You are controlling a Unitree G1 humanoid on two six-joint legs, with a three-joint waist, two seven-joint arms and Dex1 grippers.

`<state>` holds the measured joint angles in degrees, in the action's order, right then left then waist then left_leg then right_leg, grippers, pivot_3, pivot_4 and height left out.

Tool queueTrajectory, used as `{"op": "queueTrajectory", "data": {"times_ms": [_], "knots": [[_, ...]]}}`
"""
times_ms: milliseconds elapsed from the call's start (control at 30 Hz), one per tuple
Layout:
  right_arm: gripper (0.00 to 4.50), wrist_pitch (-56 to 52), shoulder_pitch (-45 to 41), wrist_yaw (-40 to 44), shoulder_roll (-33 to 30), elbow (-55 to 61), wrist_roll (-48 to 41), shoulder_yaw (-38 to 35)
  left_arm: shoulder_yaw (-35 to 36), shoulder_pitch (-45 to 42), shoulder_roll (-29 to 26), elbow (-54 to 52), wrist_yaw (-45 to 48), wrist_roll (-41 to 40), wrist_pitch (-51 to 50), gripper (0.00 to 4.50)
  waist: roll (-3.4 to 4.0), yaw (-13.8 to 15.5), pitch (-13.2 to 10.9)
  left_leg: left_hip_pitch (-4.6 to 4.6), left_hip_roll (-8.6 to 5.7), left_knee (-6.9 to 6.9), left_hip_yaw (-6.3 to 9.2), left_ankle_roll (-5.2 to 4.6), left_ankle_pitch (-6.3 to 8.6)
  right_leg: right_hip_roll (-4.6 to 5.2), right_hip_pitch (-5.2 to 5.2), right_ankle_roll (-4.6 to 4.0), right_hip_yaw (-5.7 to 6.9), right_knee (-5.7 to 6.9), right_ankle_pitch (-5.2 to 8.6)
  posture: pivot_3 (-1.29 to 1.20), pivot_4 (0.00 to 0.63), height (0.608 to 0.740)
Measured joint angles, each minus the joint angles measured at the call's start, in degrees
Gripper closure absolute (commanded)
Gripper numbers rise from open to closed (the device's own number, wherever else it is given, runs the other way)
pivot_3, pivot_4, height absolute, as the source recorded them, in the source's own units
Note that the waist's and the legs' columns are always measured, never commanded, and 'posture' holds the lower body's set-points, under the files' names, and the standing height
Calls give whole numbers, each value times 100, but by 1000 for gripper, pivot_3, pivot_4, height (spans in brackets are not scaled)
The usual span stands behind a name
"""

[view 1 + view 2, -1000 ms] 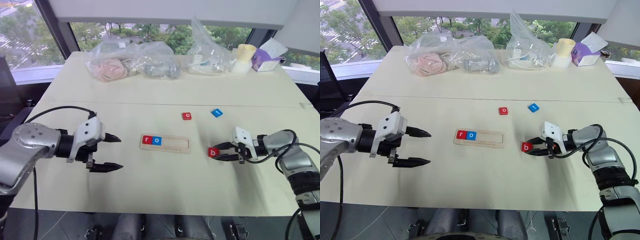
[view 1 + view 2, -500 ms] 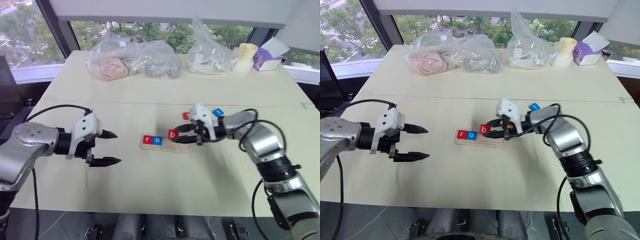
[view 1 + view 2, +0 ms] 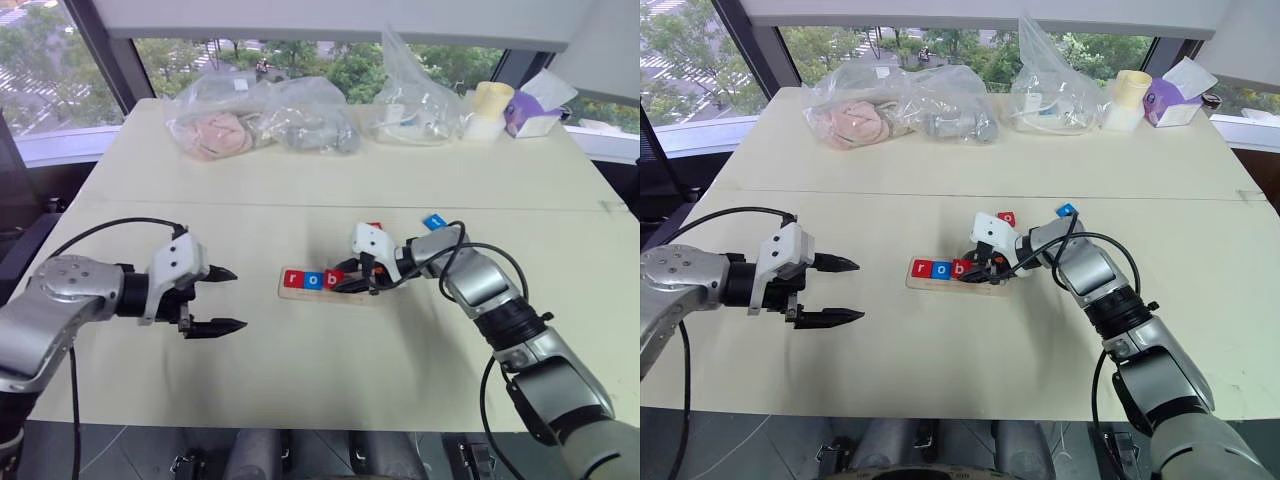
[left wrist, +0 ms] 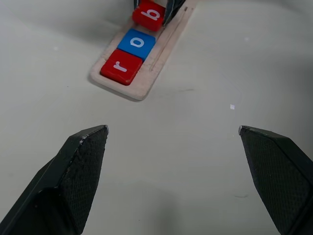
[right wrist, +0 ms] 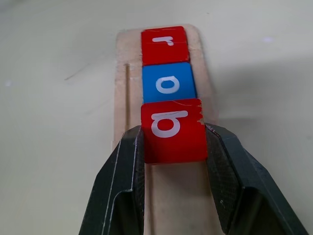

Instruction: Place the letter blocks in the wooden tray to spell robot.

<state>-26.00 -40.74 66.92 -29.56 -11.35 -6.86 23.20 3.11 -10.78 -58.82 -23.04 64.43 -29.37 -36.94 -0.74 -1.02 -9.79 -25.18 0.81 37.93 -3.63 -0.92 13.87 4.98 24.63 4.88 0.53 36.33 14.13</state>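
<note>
Left eye view, left gripper (image 3: 224, 299): fingers spread wide, holding nothing, above bare table (image 3: 300, 360)
Wooden tray (image 3: 331, 287): mid-table, between the grippers
Red r (image 5: 163, 43), blue o (image 5: 168, 84): seated at the tray's left end
Red b (image 5: 173, 129): pinched by right gripper (image 5: 173, 161), over the tray just beside the o
Red tile (image 3: 1007, 217), blue tile (image 3: 1067, 211): loose beyond the tray

Both arms are brushed silver metal with rounded joint housings — the left one studded with small screws. Each wrist carries a white block ahead of a black collar. Black cables loop along both forearms. Each tool (image 3: 218, 300) (image 3: 980, 270) ends in two black, tapered, finely textured fingers (image 4: 80, 166).
</note>
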Motion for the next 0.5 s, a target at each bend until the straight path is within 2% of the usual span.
{"op": "queueTrajectory", "data": {"times_ms": [100, 167, 233, 300, 333, 500], "knots": [[3358, 0, 0, 0, 9, 0, 14, 1, 0, 15, 28, -44, -47, -4, -9, 0, 0, 3, 0, 0, 0, 1, 0, -1, 0, -4, 0, 1, 2, 0, 0, 0, 150, 739], [2339, 4, 0, -1, 14, 0, 54, 3, 0, 16, 29, -55, -72, -4, -15, 0, 0, 1, 0, 0, 1, 2, -1, -2, -1, -9, -1, 1, 4, 0, -1, 0, 150, 739], [1605, 6, 0, -3, 34, 0, 96, 15, 0, 15, 32, -54, -89, -4, -17, 0, 0, 2, 0, 0, 4, 5, -1, -2, -1, -18, -2, 1, 8, 0, -1, 0, 150, 739], [449, 7, 1, -22, 60, 0, 111, 19, 0, 14, 37, -54, -94, -4, -20, 0, 0, 4, 0, 0, 6, 7, -1, -2, -1, -32, -3, 2, 8, 1, -1, 0, 150, 739], [45, 7, 1, -42, 76, 0, 114, 18, 0, 11, 38, -54, -96, -4, -22, 0, 0, 5, 0, 0, 6, 7, -2, -3, -2, -35, -4, 3, 9, 1, -1, 0, 150, 739], [45, -68, 0, -126, 161, 137, 36, -120, -1, -23, 57, -53, -116, -4, -25, 0, 0, 13, 0, 0, 8, 10, -4, -4, -2, -44, -5, 19, 9, 3, -9, 0, 150, 739]]}}
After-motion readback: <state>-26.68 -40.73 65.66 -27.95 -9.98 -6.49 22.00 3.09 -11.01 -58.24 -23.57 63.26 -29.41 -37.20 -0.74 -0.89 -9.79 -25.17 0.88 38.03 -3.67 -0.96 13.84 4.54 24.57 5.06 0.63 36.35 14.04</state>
